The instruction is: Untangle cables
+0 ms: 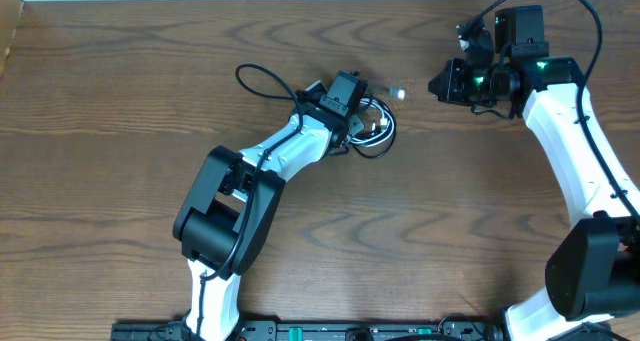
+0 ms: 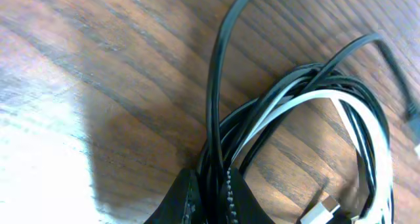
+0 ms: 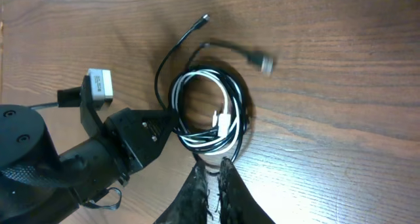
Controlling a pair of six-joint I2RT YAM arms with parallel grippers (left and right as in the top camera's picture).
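A tangled bundle of black and white cables (image 1: 378, 129) lies on the wooden table. It also shows in the left wrist view (image 2: 308, 112) and the right wrist view (image 3: 210, 112). My left gripper (image 1: 355, 116) is shut on several black strands at the bundle's edge (image 2: 210, 184). A black loop (image 1: 262, 76) on the left is my left arm's own cable. A loose end with a blurred silver connector (image 1: 399, 91) (image 3: 264, 64) sticks out toward my right gripper (image 1: 437, 84). My right gripper's jaws (image 3: 213, 166) are shut, just short of the bundle, with nothing clearly held.
A white USB plug (image 3: 224, 124) lies inside the coil. The left arm (image 1: 250, 181) stretches diagonally across the middle of the table (image 1: 120, 131). The right arm (image 1: 570, 131) comes in from the right side.
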